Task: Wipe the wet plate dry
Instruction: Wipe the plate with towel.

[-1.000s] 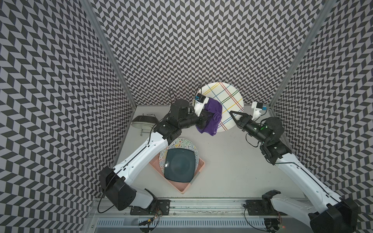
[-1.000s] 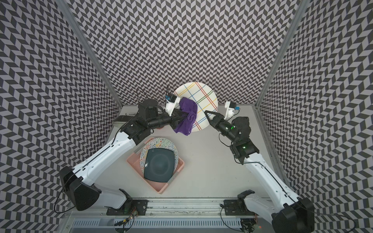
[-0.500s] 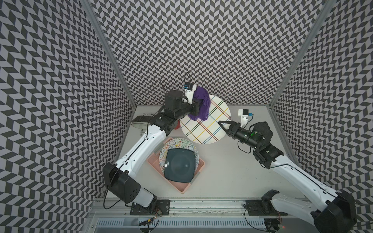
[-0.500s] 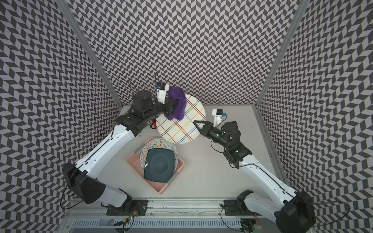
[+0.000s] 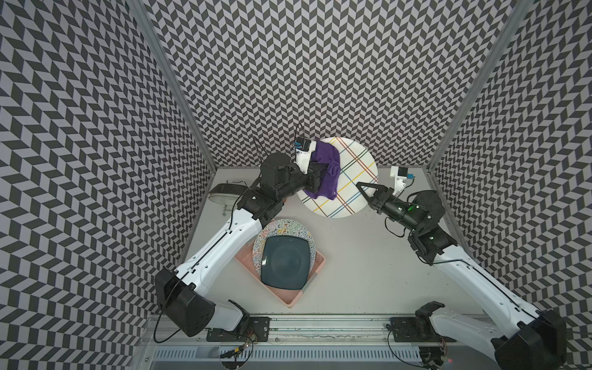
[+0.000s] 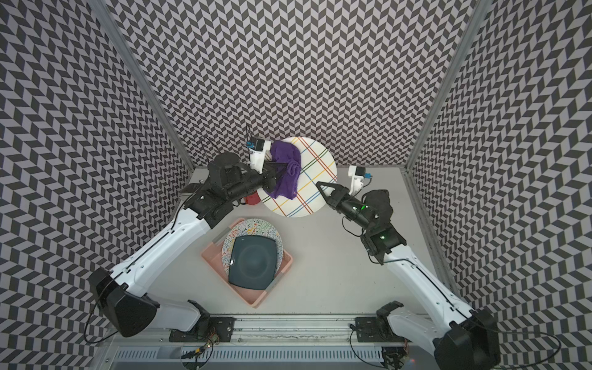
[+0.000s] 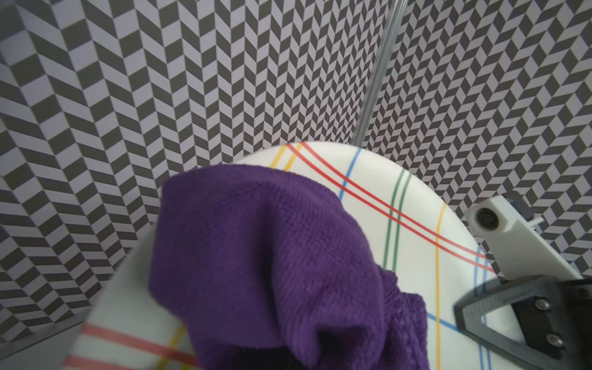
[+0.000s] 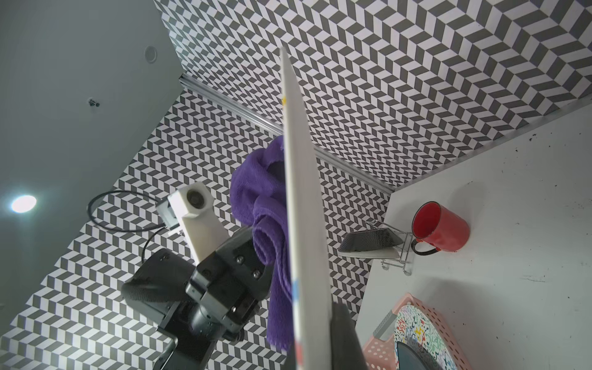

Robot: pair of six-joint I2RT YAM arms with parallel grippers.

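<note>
A white round plate [image 5: 350, 195] with coloured plaid lines hangs tilted in the air over the back of the table, seen in both top views [image 6: 312, 195]. My right gripper [image 5: 361, 186] is shut on the plate's right rim; its dark finger [image 8: 344, 336] presses the back of the edge-on plate [image 8: 302, 208]. My left gripper [image 5: 320, 174] is shut on a purple cloth [image 5: 324, 168] that lies bunched against the plate's upper left face. In the left wrist view the cloth [image 7: 272, 272] hides my own fingers and covers part of the plate [image 7: 416, 256].
A pink basket [image 5: 290, 301] near the table's middle holds a speckled plate [image 5: 282, 226] and a dark square plate [image 5: 285, 262]. A red mug [image 8: 440, 230] and a wire rack [image 5: 224, 192] with a dish stand at the back left. Patterned walls close in three sides.
The plate swung left and down, then came partway back right. The cloth slid from the plate's lower left up to its upper left face. Both grips held.
</note>
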